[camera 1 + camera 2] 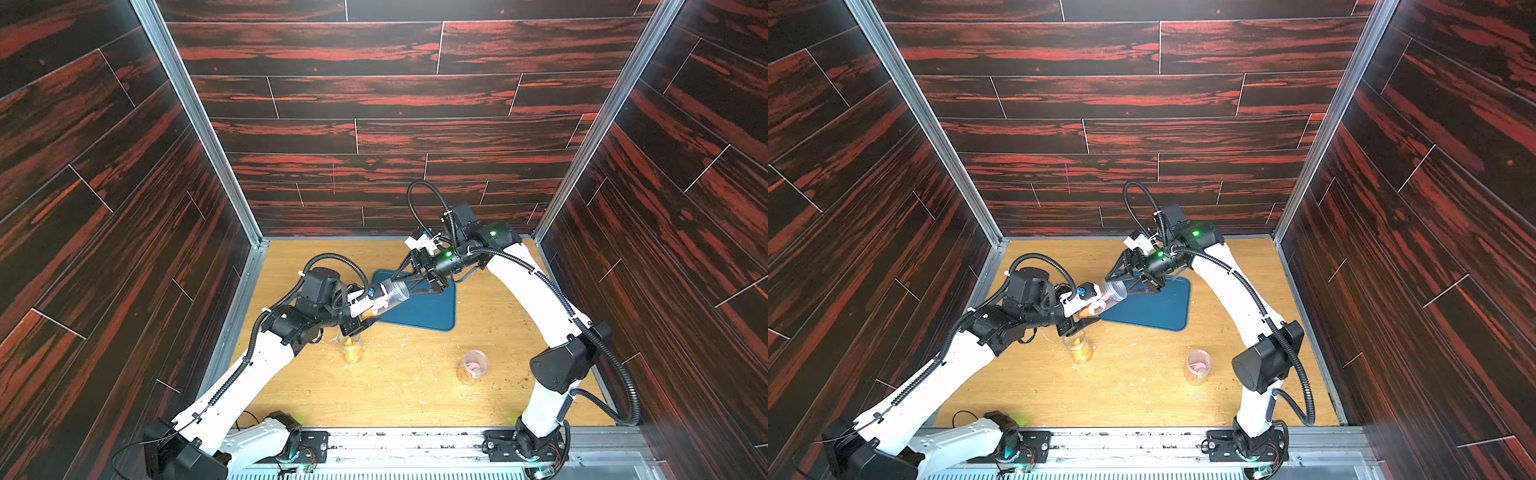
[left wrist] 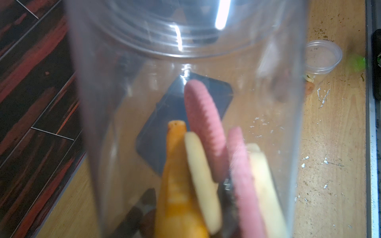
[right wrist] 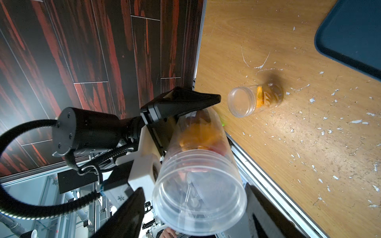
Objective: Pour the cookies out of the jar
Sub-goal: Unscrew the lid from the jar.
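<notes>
Above the edge of a blue tray [image 1: 432, 311], the left gripper [image 1: 365, 309] is clenching its fingers [image 3: 179, 101] on a clear jar [image 1: 395, 293], holding it tipped almost level, its open mouth pointing toward the right gripper [image 1: 403, 287]. The cookies [image 2: 204, 127], pink, yellow and orange, are lying inside the jar, bunched toward its closed end. The right gripper's fingers [image 3: 127, 216] are standing spread on either side of the jar's rim, with a small gap showing beside one, grasping nothing. A second jar [image 1: 351, 351] with orange cookies and a third jar [image 1: 471, 368] with pink ones are sitting on the wooden desk [image 1: 415, 399], among pale crumbs [image 1: 419, 357].
</notes>
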Robot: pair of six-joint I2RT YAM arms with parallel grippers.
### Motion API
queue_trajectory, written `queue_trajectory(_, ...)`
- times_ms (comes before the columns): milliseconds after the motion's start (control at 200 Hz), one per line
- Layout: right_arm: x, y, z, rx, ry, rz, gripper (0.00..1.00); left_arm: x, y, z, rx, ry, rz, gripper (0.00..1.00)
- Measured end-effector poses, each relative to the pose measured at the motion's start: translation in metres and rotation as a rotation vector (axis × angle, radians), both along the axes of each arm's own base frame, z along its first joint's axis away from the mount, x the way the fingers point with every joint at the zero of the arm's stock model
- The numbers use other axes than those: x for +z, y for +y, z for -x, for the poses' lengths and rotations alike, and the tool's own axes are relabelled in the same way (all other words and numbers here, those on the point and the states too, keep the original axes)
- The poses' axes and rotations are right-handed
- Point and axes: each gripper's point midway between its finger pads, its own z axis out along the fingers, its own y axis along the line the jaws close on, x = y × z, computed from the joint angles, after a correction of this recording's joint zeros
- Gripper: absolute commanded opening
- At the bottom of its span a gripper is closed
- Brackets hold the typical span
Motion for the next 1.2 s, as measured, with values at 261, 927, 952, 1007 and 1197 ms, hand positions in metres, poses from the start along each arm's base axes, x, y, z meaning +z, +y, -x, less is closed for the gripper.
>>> queue_trajectory(261,-0.0001,0.0006,-0.0001,0.003,-0.001,-0.005,0.78,0.0000,0.0000,0.0000,0.000,0.000,0.000,0.16)
queue_trajectory(927,-0.0066,0.0040,-0.0019,0.012,0.006,-0.020,0.69,0.0005,0.0019,0.0008,0.006,-0.002,-0.005,0.16)
queue_trajectory(952,-0.0068,0.0043,-0.0022,0.013,0.006,-0.021,0.68,0.0004,0.0020,0.0007,0.007,-0.002,-0.006,0.16)
queue_trajectory(1007,-0.0064,0.0045,-0.0021,0.016,0.002,-0.025,0.68,0.0003,0.0022,0.0006,0.008,-0.002,-0.006,0.16)
queue_trajectory(1197,-0.0067,0.0060,-0.0021,0.044,-0.036,-0.047,0.67,0.0010,0.0035,0.0009,0.013,-0.005,-0.009,0.15)
